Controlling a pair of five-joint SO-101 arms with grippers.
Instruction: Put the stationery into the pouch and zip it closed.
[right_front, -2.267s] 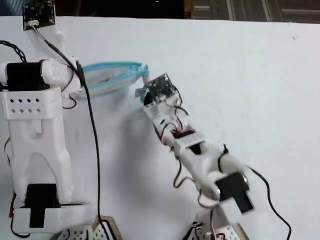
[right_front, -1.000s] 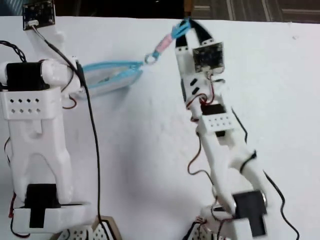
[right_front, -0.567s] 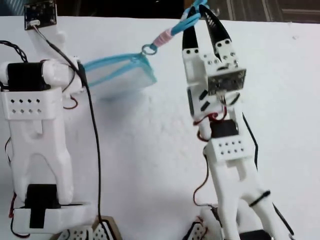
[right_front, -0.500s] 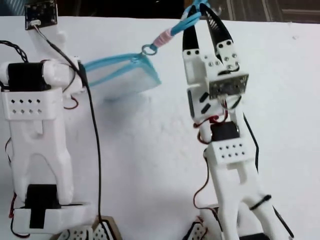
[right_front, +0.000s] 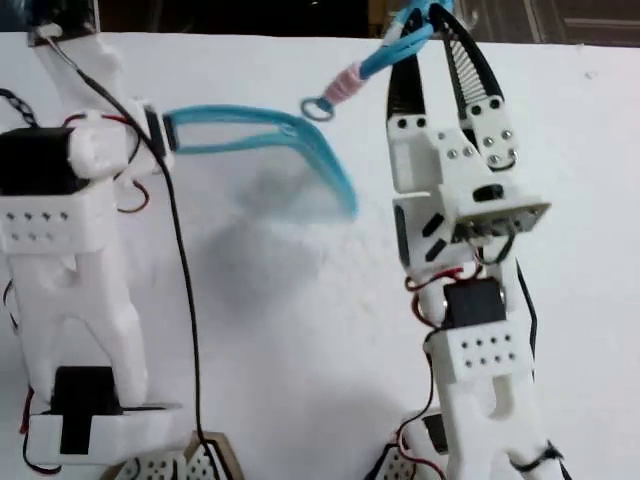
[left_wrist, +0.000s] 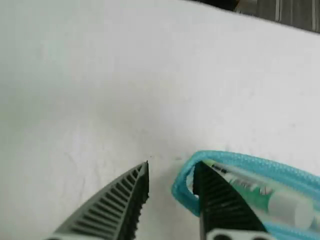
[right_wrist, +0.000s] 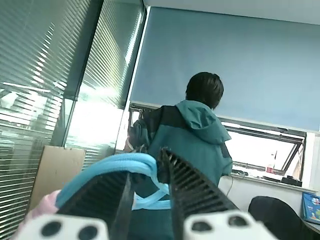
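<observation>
White table (right_front: 250, 330) lies under both arms, and the pouch (right_front: 255, 120), clear with a blue edge, hangs above it at the far left, tilted and off the surface. We see the left gripper (left_wrist: 172, 167) at the pouch's left end, its jaws apart with a clear gap beside the blue edge, so we judge it no pinch on that corner. The right gripper (right_wrist: 147, 165) is raised at the far right, its jaws closed on the blue strap (right_front: 385, 55), which runs down past a pink bead (right_front: 347, 80) to a ring (right_front: 318, 107) near the pouch's right end. Pens (left_wrist: 260, 192) show inside the pouch. We cannot tell how far the zip is shut. Our worry is the unpinched corner: a hard pull on the strap could drag the pouch away from the left jaws, or swing it and spill the pens.
</observation>
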